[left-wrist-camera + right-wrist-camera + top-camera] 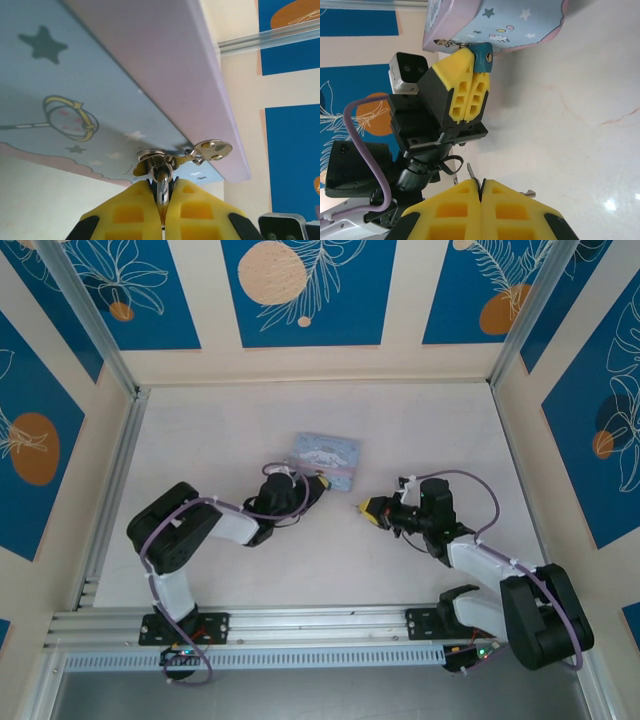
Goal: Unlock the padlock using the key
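- In the top view the left tool (319, 481) lies at the centre of the frame, against the lower edge of the pale blue tin (328, 452). The tin lies flat on the white table (220, 430).
- The left tool's yellow fingers (127, 215) are pressed together on the thin silvery shackle of the padlock (162, 186), which runs up into a metal clasp (155, 157) at the tin's edge.
- In the right wrist view the padlock's blue body (482, 56) shows in the upper middle of the frame. It sits at the tip of the left tool (471, 62), keyhole face outward, just below the tin's (520, 20) rim.
- The right tool (366, 507) is right of centre in the top view, pointing left toward the left tool, near it but apart.
- The right tool's fingers (450, 207) at the bottom of its own view are closed. A thin dark sliver, the key (469, 173), sticks up from between their tips, well short of the padlock.
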Robot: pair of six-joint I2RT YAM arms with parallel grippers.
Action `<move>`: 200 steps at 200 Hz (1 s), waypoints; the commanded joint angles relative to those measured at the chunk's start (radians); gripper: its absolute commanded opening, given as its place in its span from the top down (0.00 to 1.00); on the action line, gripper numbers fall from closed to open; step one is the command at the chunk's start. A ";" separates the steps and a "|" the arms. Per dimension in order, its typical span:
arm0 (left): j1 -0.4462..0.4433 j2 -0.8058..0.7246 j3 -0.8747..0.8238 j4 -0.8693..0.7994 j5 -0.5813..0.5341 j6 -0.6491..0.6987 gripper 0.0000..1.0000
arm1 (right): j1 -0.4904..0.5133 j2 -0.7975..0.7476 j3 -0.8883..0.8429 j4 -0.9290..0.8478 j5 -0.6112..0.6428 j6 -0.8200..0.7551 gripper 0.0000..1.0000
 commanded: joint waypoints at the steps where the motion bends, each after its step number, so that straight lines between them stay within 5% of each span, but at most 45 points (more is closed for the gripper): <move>1: 0.011 -0.058 -0.037 0.081 0.026 -0.027 1.00 | 0.043 -0.005 -0.003 0.039 0.044 0.035 1.00; 55: 0.017 -0.158 -0.110 0.109 0.023 -0.068 1.00 | 0.091 0.150 0.012 0.256 0.042 0.129 1.00; 88: 0.039 -0.200 -0.094 0.086 0.111 -0.093 1.00 | 0.113 0.207 0.028 0.306 0.048 0.145 1.00; 126: 0.054 -0.194 -0.068 0.088 0.209 -0.145 1.00 | 0.118 0.207 0.035 0.334 0.063 0.165 1.00; 200: 0.058 -0.128 -0.064 0.228 0.224 -0.234 1.00 | 0.128 0.164 0.061 0.337 0.120 0.220 1.00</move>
